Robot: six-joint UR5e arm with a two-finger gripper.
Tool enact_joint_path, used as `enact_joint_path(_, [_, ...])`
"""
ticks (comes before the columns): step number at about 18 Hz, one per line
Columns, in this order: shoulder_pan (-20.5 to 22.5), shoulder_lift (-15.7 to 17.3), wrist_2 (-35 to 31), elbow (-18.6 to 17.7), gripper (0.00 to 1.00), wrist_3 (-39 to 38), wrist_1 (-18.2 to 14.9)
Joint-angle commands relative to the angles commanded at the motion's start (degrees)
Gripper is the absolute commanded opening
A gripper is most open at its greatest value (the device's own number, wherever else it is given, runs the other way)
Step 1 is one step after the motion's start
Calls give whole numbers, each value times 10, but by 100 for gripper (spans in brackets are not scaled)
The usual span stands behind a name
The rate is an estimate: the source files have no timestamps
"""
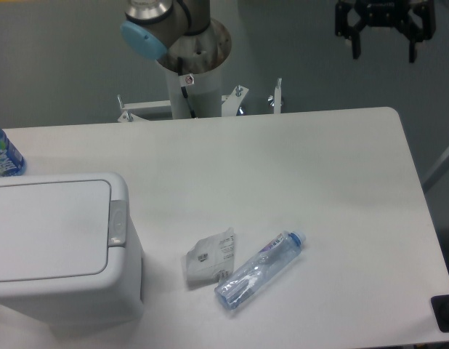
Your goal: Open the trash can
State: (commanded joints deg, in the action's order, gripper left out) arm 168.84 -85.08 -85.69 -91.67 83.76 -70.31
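Note:
The trash can (pixel 57 247) is a large white boxy bin at the left front of the table. Its flat lid (pixel 46 229) lies shut, and the grey push-button strip (pixel 118 222) runs along its right rim. My gripper (pixel 384 47) hangs high at the top right, beyond the table's far edge and far from the bin. Its two black fingers point down with a wide gap between them, and nothing is in them.
A clear plastic bottle with a blue cap (pixel 259 269) lies on its side at the front middle. A crumpled grey packet (pixel 210 256) lies touching its left. A blue-labelled bottle (pixel 3 154) stands at the far left edge. The arm's base column (pixel 192 80) stands behind the table.

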Motion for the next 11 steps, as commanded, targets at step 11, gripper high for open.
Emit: enact_joint_path(11, [-45,4,41,3,100,-150,4])
